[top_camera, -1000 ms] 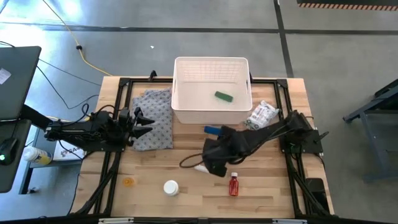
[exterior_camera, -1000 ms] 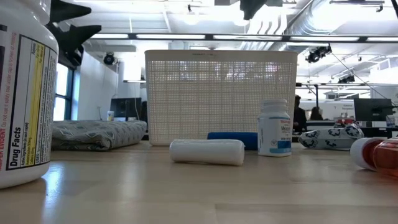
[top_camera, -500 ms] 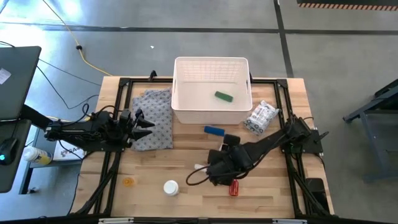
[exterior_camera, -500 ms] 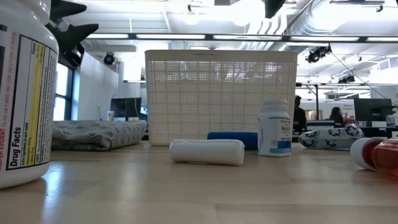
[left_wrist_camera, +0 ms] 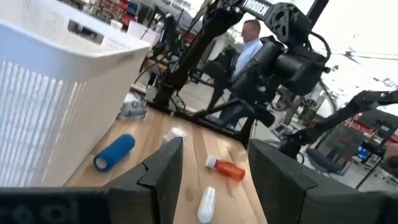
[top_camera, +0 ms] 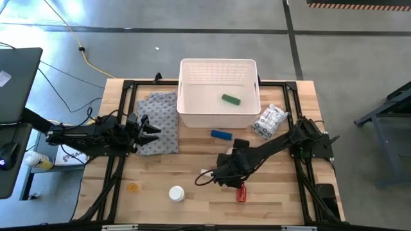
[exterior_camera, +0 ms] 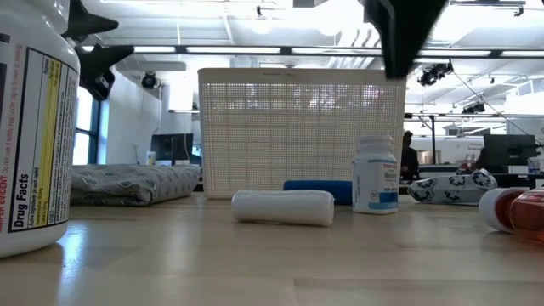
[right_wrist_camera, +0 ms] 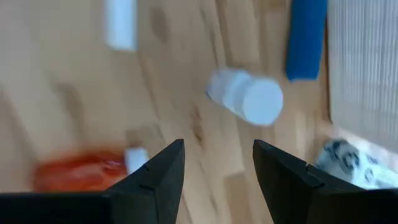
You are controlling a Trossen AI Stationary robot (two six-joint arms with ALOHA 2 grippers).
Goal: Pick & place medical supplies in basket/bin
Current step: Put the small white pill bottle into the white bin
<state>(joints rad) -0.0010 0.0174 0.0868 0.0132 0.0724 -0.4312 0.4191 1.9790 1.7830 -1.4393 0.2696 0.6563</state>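
Your right tool (top_camera: 226, 181) hangs over the front middle of the counter (top_camera: 154, 173), and its two fingers (right_wrist_camera: 155, 180) are spread with nothing between them. In the right wrist view you see below it the red bottle (right_wrist_camera: 81, 171) lying on its side with the white cap, and a little farther a white pill bottle (right_wrist_camera: 245, 96) with its lid toward the camera. In the high view the red bottle (top_camera: 241, 192) lies just beside the tool, on the front side. A white roll (exterior_camera: 283, 206) lies on the counter near the tool, and the blue block (top_camera: 221, 135) lies between the tool and the basket (top_camera: 218, 67).

The basket stands at the back middle of the counter, and the green tube (top_camera: 231, 99) lies inside it on the floor. The packet (top_camera: 270, 119) lies at the right of the basket, near its front corner. Another white bottle (top_camera: 176, 192) stands at the front edge, well apart from the basket, with a small orange thing (top_camera: 132, 187) to its left.

Your left tool (top_camera: 149, 128) waits above the grey cloth (top_camera: 160, 122) at the left of the basket, and its fingers (left_wrist_camera: 161, 171) are also spread and empty. In the left wrist view a person (left_wrist_camera: 249, 37) stands in the room behind the counter.
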